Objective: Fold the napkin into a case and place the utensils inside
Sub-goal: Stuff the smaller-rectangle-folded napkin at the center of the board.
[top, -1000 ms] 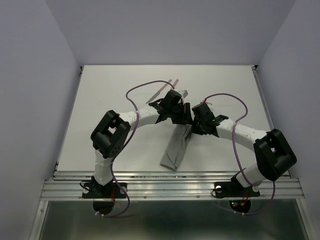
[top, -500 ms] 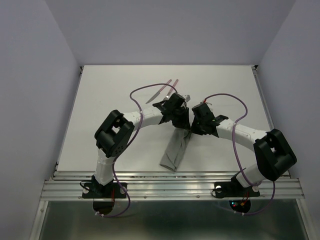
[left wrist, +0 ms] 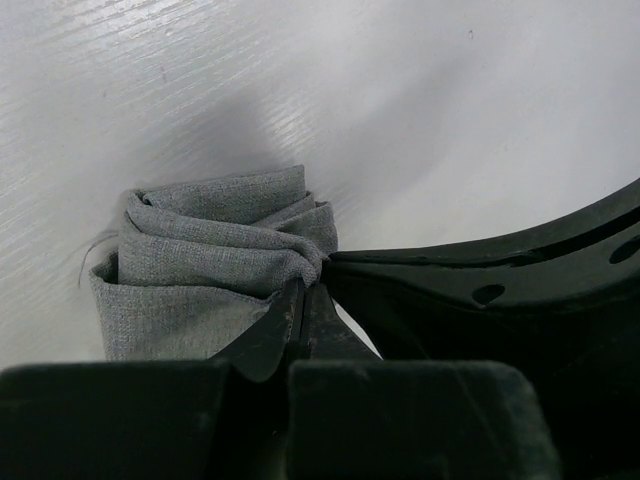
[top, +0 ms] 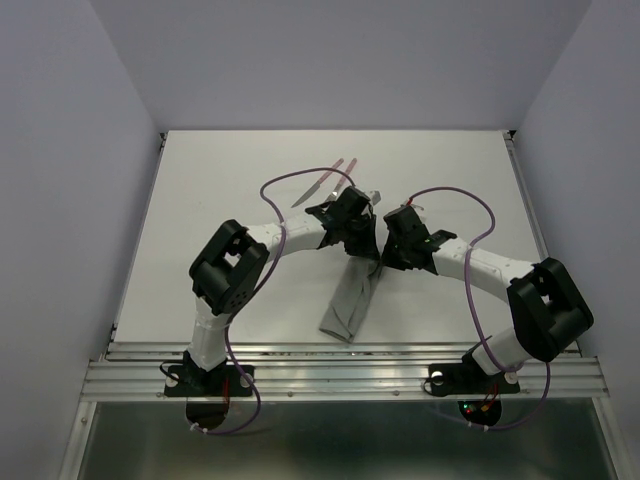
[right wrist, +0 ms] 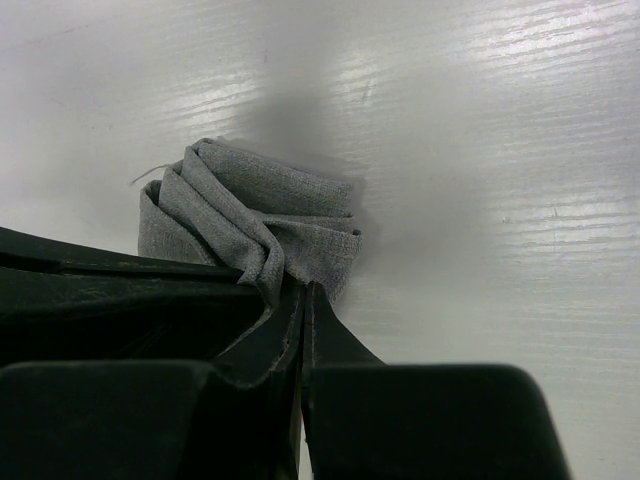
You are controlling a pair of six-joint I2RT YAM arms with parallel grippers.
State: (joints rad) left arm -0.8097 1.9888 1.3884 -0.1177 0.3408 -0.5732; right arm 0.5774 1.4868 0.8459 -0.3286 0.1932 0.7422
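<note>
Firmly pinched: napkin (top: 349, 298) bunched at far end, clamped in left jaws and right jaws.

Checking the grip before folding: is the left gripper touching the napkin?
Touching. In the left wrist view the left gripper is pinched shut on the napkin, cloth bunched between its fingers.

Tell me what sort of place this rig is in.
Likely a lab robot test cell, not a dining room: a white table boxed in by blank pale walls, an aluminium rail carrying both arm bases, and the napkin and utensils as props.
</note>
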